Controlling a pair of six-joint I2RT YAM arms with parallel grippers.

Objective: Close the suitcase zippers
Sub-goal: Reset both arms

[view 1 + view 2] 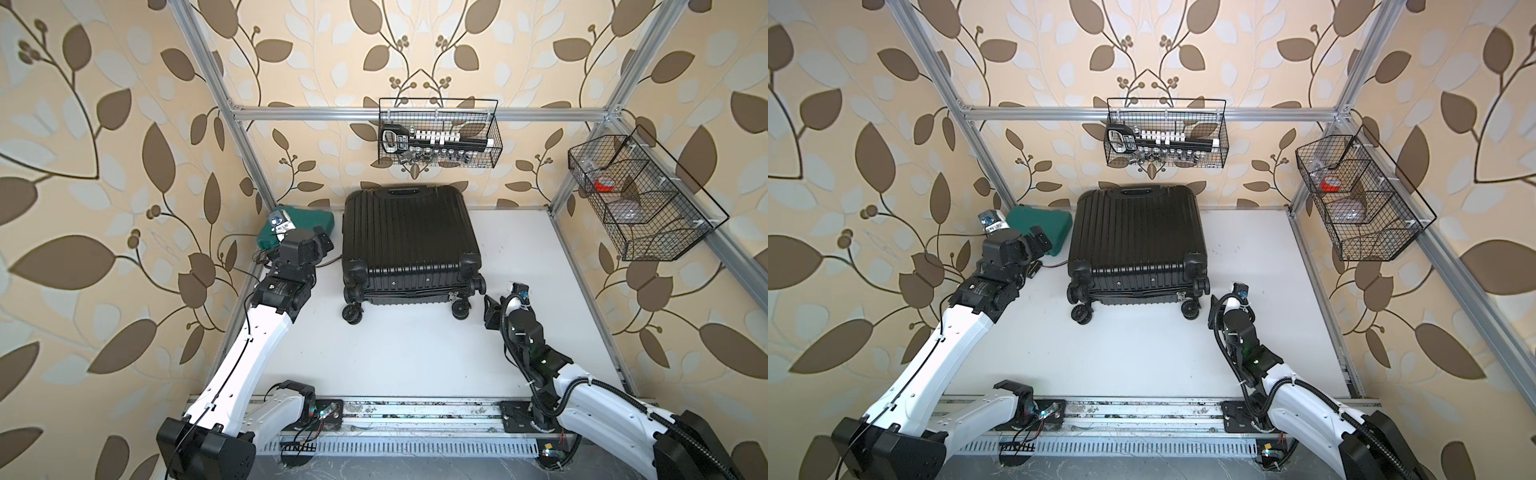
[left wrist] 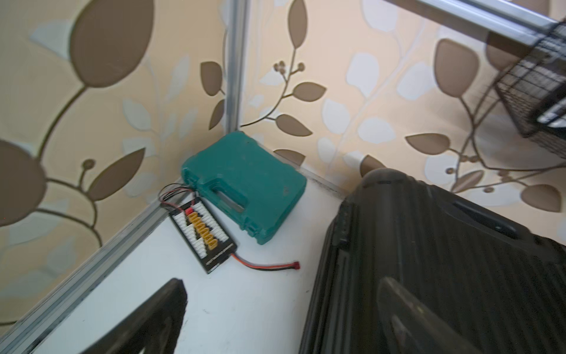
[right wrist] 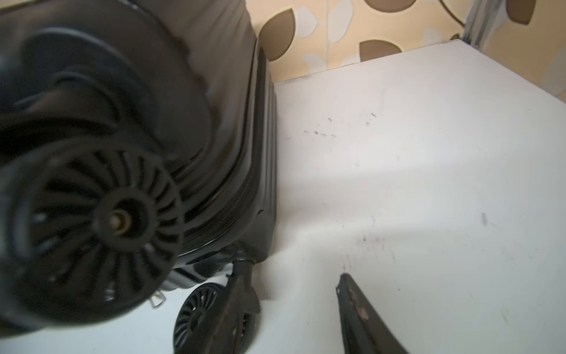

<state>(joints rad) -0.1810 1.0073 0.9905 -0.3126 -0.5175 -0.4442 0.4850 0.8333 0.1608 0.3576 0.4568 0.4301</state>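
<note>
Lying flat on the white table (image 1: 415, 357), the black suitcase (image 1: 409, 237) sits near the back wall, ribbed side up, with its wheels pointing at the robot. Both shell halves are pressed together, so the lid part looks done. The zipper pulls (image 1: 1180, 296) show as a small silver bit on the near edge, right by a wheel (image 1: 461, 309) on the R side. I think that spot is why the R arm is so low and close there.

The right gripper (image 3: 291, 275) sits just beside that corner, low over the table. Its fingers (image 3: 358, 315) are apart w/ only bare table between them (nothing pinched). One finger shows in front of a wheel, but I can't tell if it touches.

The left gripper (image 2: 281, 291) is at the suitcase's L side, near the teal tool case (image 2: 245, 180) and a black charger board (image 2: 203, 233) w/ yellow plugs. Its fingers (image 2: 153, 321) are spread very wide and hold nothing. One shows over the black shell; touching or not, can't tell. My guess is it's there to hold the suitcase steady, b/c a tug on a zipper could slide it.

How much of the track is zipped I can't tell, since it's black on black.
</note>
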